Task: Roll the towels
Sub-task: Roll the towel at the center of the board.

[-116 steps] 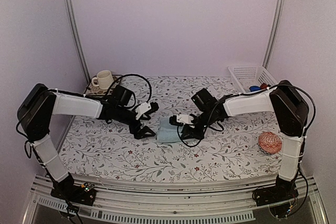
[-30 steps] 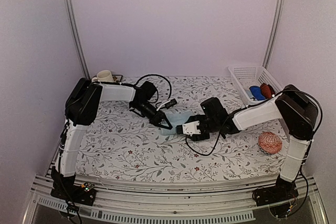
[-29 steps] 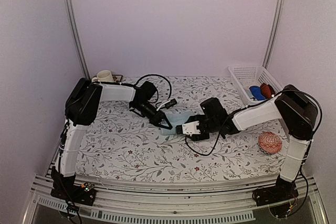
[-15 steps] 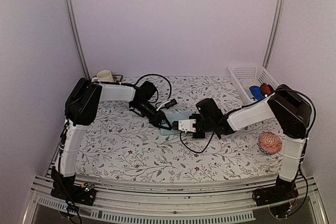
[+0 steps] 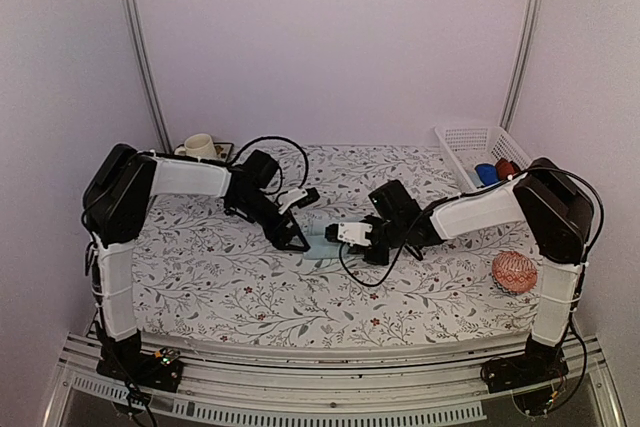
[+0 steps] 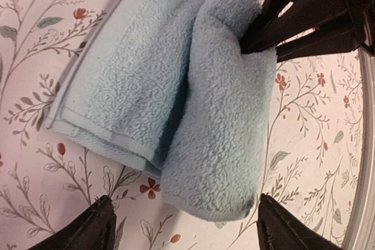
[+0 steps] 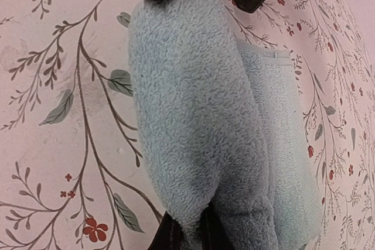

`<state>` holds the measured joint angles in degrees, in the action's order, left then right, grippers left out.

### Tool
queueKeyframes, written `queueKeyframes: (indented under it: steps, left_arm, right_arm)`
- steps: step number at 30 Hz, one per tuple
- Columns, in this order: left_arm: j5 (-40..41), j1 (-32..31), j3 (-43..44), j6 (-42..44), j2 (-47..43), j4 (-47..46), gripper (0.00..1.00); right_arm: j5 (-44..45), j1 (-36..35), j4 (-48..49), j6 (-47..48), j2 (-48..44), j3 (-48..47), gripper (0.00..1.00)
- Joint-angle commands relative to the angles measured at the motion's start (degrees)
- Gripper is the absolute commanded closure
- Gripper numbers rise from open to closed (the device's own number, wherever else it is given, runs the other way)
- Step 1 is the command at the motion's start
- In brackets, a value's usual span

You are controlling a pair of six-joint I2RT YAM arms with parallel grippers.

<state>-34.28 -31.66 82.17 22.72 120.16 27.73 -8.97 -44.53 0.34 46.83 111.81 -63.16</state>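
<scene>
A light blue towel [image 5: 322, 243] lies mid-table, partly rolled: a thick roll [image 6: 225, 115] sits against the flat folded part [image 6: 123, 80]. My right gripper [image 7: 188, 229] is shut on one end of the roll [image 7: 193, 121]; its dark fingers [image 6: 281, 21] also show in the left wrist view. My left gripper [image 6: 184, 206] is open at the roll's other end, its fingers [image 6: 96, 226] spread wide either side and not touching. In the top view the left gripper [image 5: 290, 234] and the right gripper [image 5: 345, 235] face each other across the towel.
A white basket [image 5: 462, 139] with blue and red items stands at the back right. A patterned ball [image 5: 514, 272] lies at the right edge. A mug [image 5: 200, 145] stands at the back left. The table has a floral cloth [image 5: 250, 287].
My left arm has swung left and its gripper has backed a little away from the towel. The right gripper has shifted slightly left, still holding the roll's end.
</scene>
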Motion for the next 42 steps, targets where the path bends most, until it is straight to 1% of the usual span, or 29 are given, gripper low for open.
queueKeyframes:
  steps: [1, 4, 7, 9, 11, 13, 14, 17, 22, 29, 35, 38, 39, 42]
  left_arm:
    - [6.1, 0.4, -6.5, 0.4, -6.8, -10.7, 0.15]
    - [8.2, -0.7, -10.2, 1.7, -10.7, -14.3, 0.12]
    - [10.6, -3.2, -13.5, 5.7, -12.6, -17.6, 0.11]
    - [11.2, -5.1, -16.8, 9.0, -14.5, -21.4, 0.11]
    - [9.7, -6.5, -19.0, 11.3, -15.7, -23.9, 0.11]
    - [6.1, -7.3, -19.7, 13.0, -16.2, -24.4, 0.12]
    - [5.6, -7.8, -19.9, 13.8, -16.3, -24.5, 0.12]
    - [4.5, -9.1, -20.3, 15.1, -16.3, -24.6, 0.13]
    - [7.0, -10.2, -19.7, 15.0, -14.8, -25.1, 0.16]
    - [9.8, -10.5, -19.3, 15.4, -11.6, -26.7, 0.25]
    - [11.0, -10.8, -19.6, 15.8, -9.1, -26.6, 0.3]
    - [11.9, -10.8, -18.1, 15.8, -8.0, -25.9, 0.34]
    - [12.2, -10.8, -17.4, 15.8, -5.8, -25.4, 0.36]
    - [13.2, -10.9, -15.1, 15.4, -3.6, -24.2, 0.41]
  right_arm:
    - [-10.8, 0.6, -12.6, -5.0, 0.1, -1.0, 0.97]
    - [-15.1, 2.0, -17.4, -7.9, 1.2, -4.0, 0.97]
    - [-18.7, 3.4, -20.6, -10.8, 2.6, -5.6, 0.97]
    - [-20.6, 4.2, -22.5, -12.6, 4.0, -8.7, 0.97]
    - [-20.7, 4.6, -23.8, -13.9, 5.7, -10.8, 0.96]
    - [-21.5, 5.0, -25.6, -14.8, 7.4, -13.1, 0.96]
    - [-21.7, 5.2, -26.2, -14.9, 8.2, -14.1, 0.96]
    - [-22.1, 6.0, -27.4, -16.3, 10.4, -16.6, 0.95]
    - [-22.8, 6.7, -28.5, -17.1, 12.8, -18.8, 0.95]
    - [-24.3, 7.5, -28.6, -17.0, 13.1, -18.9, 0.95]
    - [-24.9, 7.9, -28.8, -16.7, 13.2, -19.0, 0.94]
    - [-25.4, 7.9, -28.9, -16.8, 13.3, -19.1, 0.94]
    - [-25.5, 7.9, -28.9, -16.7, 13.3, -19.0, 0.94]
    - [-25.8, 7.9, -29.1, -16.6, 13.3, -19.0, 0.94]
